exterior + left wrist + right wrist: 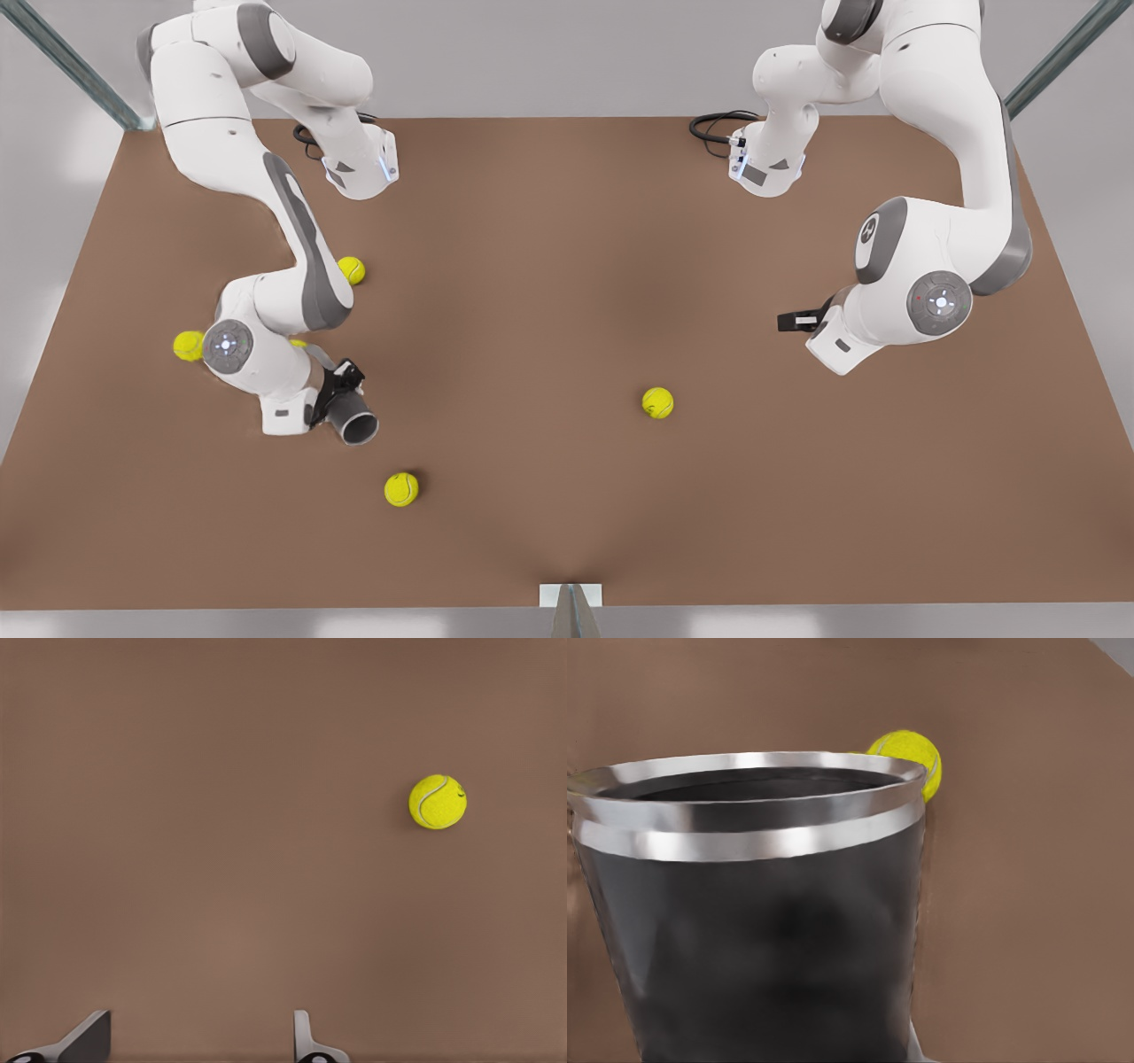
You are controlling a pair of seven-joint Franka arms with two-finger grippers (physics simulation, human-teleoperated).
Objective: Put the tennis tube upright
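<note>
Gripping the tennis tube [356,425], the right claw [335,390] sits low at the front view's left, its black fingers clamped on the tube's side. Tube is off the horizontal, open rim facing up toward the camera; whether its base touches the desk [549,292] cannot be told. In the right wrist view the tube [757,921] fills most of the picture, dark body with a bright band at the rim, and one yellow ball [912,757] peeks past that rim.

Left claw [796,321] hangs at the front view's right, well apart from the tube, fingers [306,1041] spread with nothing between them. It waits above bare desk, a ball [437,801] lying ahead.

Other balls on the desk: one near the tube toward the front edge [401,489], one mid-desk [657,402], three beside the right arm [352,269] [187,346].
</note>
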